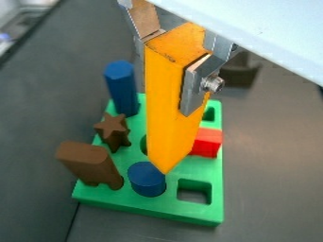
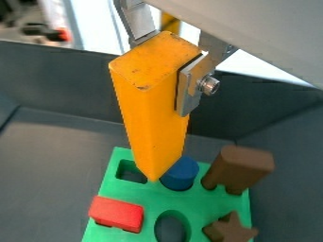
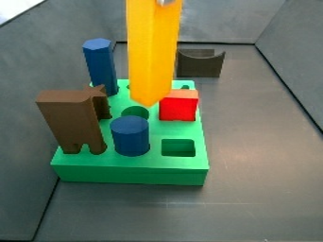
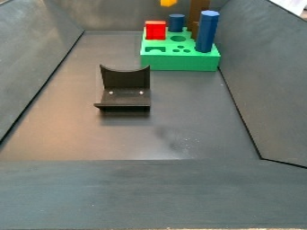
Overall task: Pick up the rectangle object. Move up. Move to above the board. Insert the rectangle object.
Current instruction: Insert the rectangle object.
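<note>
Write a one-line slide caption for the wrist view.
Gripper holds the orange block upright above the green board.

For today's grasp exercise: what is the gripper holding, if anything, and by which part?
The gripper holds the tall orange-yellow rectangular block by its upper end, silver fingers on opposite faces, above the green board.

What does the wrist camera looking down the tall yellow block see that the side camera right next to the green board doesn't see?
Only the wrist view shows the gripper, its silver fingers clamped on the block's top.

Only the side view shows the dark grey arch block on the floor behind the board.

Both show the rectangle object hanging over the board, the red cube, the brown notched block and the short blue peg.
</note>
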Tool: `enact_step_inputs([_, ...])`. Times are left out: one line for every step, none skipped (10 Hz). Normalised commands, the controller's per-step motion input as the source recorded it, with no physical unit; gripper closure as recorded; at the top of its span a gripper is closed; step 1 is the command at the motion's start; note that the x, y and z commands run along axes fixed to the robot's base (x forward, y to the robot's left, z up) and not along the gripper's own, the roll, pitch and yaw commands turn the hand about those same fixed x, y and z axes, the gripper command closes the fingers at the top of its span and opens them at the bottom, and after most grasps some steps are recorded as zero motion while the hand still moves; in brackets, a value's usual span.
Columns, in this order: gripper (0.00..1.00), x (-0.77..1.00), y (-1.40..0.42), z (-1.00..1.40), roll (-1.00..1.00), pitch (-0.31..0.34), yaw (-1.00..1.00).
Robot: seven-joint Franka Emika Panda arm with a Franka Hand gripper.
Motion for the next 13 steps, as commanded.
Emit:
enact_step_inputs([1.0, 0.0, 0.0, -0.38, 0.0, 0.0, -1.0])
enact_step_inputs([1.0, 0.1, 0.0, -0.16, -0.07, 0.0, -1.0])
enact_step_inputs([1.0, 0.14, 0.01, 0.0, -0.02, 0.0, -0.16])
enact_step_inputs([1.0, 0.07, -0.18, -0.16, -0.06, -0.019, -0.35])
enact_step_inputs([1.0, 0.0, -0.15, -0.17, -0.05, -0.034, -0.97])
enact_step_inputs([1.0, 0.0, -0.1, -0.19, -0.04, -0.02, -1.0])
enact_step_inputs([1.0, 0.0, -0.09, -0.02, -0.11, -0.019, -0.99])
enact_step_inputs([1.0, 0.23, -0.08, 0.0, -0.15, 0.0, -0.81])
enact_step_inputs([1.0, 0.0, 0.05, 0.0, 0.0, 0.0, -0.06])
enact_step_inputs([1.0, 0.07, -0.04, -0.05, -0.05, 0.0, -0.13])
enact_step_inputs([1.0, 0.2, -0.16, -0.08, -0.01, 0.0, -0.83])
enact_step_inputs([1.0, 0.01, -0.13, -0.1, 0.0, 0.0, -1.0])
enact_step_inputs([1.0, 0.0, -0.05, -0.14, 0.0, -0.001, -1.0])
